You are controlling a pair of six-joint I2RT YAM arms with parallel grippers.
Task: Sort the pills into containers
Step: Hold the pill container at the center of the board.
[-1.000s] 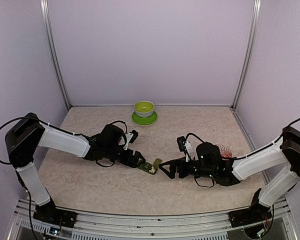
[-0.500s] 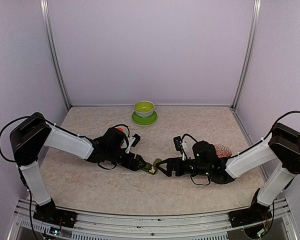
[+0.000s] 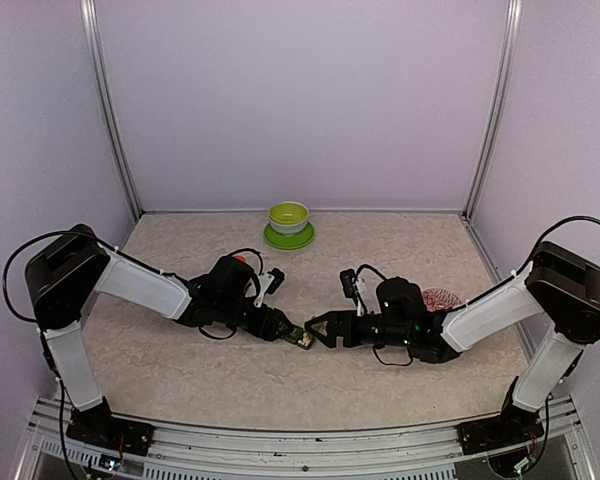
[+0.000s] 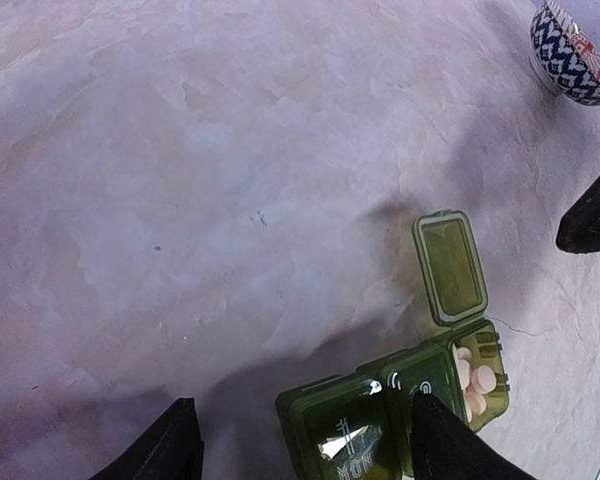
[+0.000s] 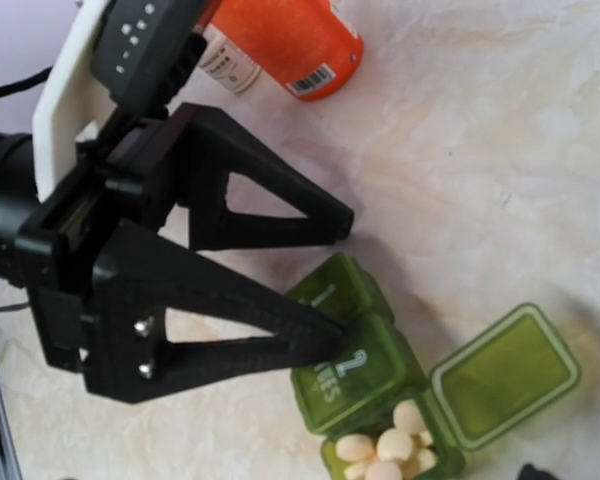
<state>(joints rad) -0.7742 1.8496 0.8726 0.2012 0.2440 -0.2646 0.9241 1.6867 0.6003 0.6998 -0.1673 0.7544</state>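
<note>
The containers (image 3: 299,335) are a small dark green strip of three joined compartments lying mid-table. In the left wrist view the containers (image 4: 380,410) have two lids shut and the end lid (image 4: 450,265) flipped open over pale pills (image 4: 475,380). My left gripper (image 4: 302,403) is open and low over the strip, one finger over the middle lid, the other well clear on bare table. The right wrist view shows the left gripper (image 5: 345,272) astride the end compartment, with the containers (image 5: 360,360) and pills (image 5: 390,445) below. My right gripper (image 3: 315,328) is open, just right of the strip.
A red bottle (image 5: 280,40) lies behind the left wrist, its tip showing in the top view (image 3: 240,262). A lime-green bowl on a saucer (image 3: 289,218) stands at the back wall. A red-and-white patterned bowl (image 3: 446,298) sits behind the right arm.
My right gripper has slid left up to the strip's open end. My left gripper has lowered at the strip and its jaws have narrowed.
</note>
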